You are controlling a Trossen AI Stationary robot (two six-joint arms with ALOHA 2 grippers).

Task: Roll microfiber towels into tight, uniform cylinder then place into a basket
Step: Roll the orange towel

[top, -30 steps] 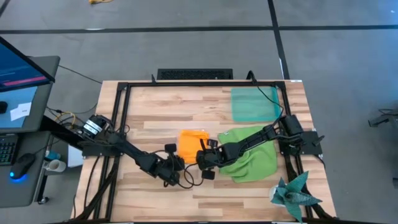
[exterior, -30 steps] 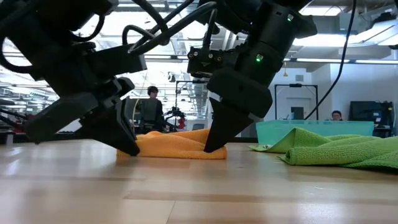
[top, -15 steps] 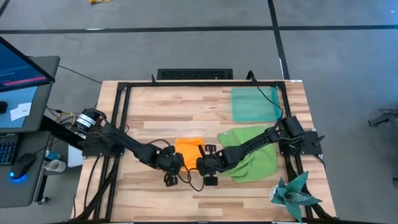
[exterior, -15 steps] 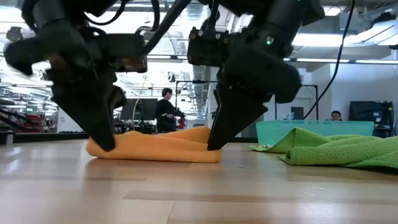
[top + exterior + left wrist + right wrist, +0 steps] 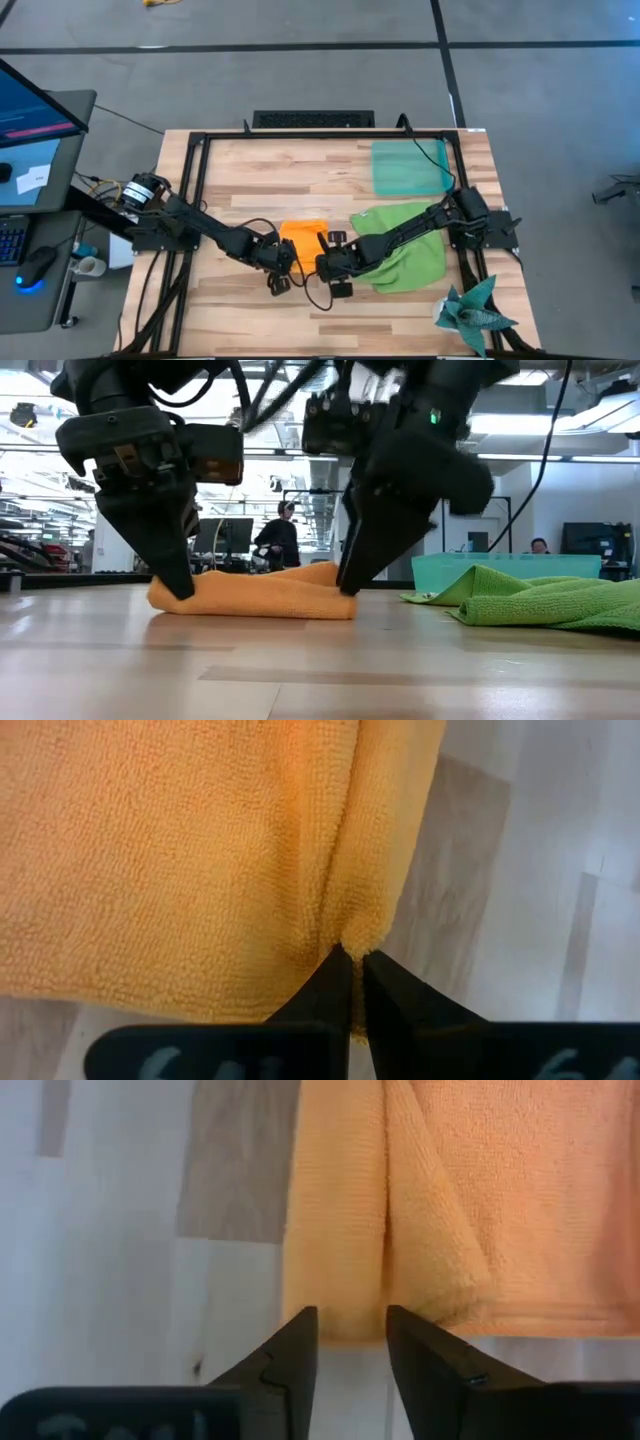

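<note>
Both claws at the near edge of the folded orange towel

The left gripper [image 5: 350, 958] is pinched closed on one corner of the orange microfiber towel [image 5: 303, 240]; the right gripper [image 5: 352, 1342] stands parted at the other corner, cloth just ahead of its tips. The towel's near edge runs from claw to claw. The lime green towel [image 5: 410, 255] and basket [image 5: 408, 168] lie beyond the right claw.

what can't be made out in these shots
- High view: the orange towel's near edge, hidden under both wrists.
- Low view: the basket's inside and base, screened by the green towel.
- Right wrist view: whether the right gripper touches the cloth; its jaws stand apart at the hem.
</note>
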